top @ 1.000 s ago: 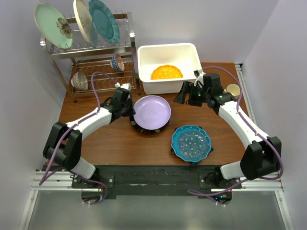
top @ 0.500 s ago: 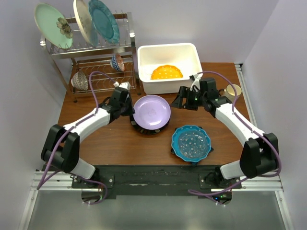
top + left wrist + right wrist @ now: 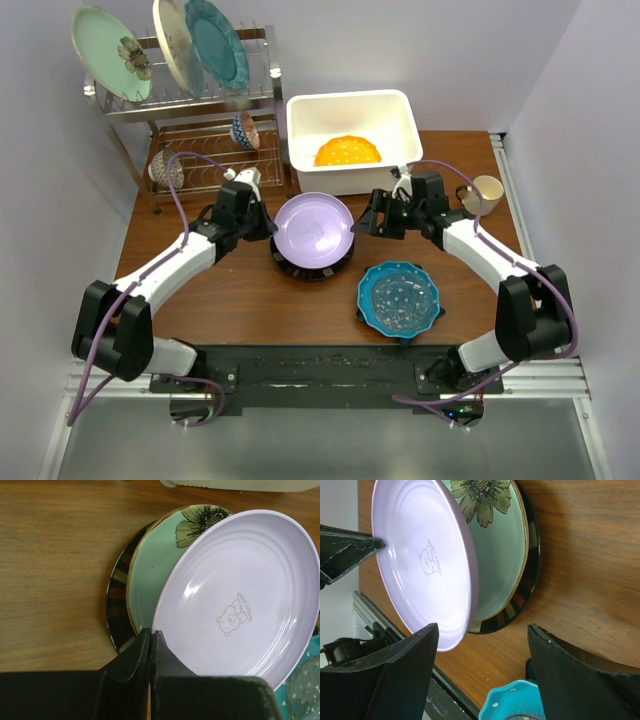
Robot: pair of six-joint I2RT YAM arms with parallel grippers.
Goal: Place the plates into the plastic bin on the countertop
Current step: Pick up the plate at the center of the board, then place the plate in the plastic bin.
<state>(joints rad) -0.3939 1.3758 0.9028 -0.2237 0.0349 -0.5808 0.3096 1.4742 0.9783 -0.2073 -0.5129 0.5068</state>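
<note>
Left gripper point(image 3: 262, 222): clenched on the rim of one lilac plate point(image 3: 314, 229), held tilted in front of the plastic bin point(image 3: 348, 97).
Wire rack point(image 3: 200, 105), left of the bin: three upright plates and two small bowls.
Under the lilac plate, on the countertop point(image 3: 220, 300): one mint flower plate point(image 3: 150, 565) atop one dark-rimmed plate point(image 3: 116, 600).
Inside the bin: one orange dotted plate point(image 3: 347, 151).
Front-right of the bin: one blue scalloped plate point(image 3: 399, 297).
Right gripper point(image 3: 372, 222): jaws spread, empty, just beside the lilac plate.
Right of the bin: one mug point(image 3: 487, 190).
Arms: two, elbows bowed outward, wrists converging before the bin.
</note>
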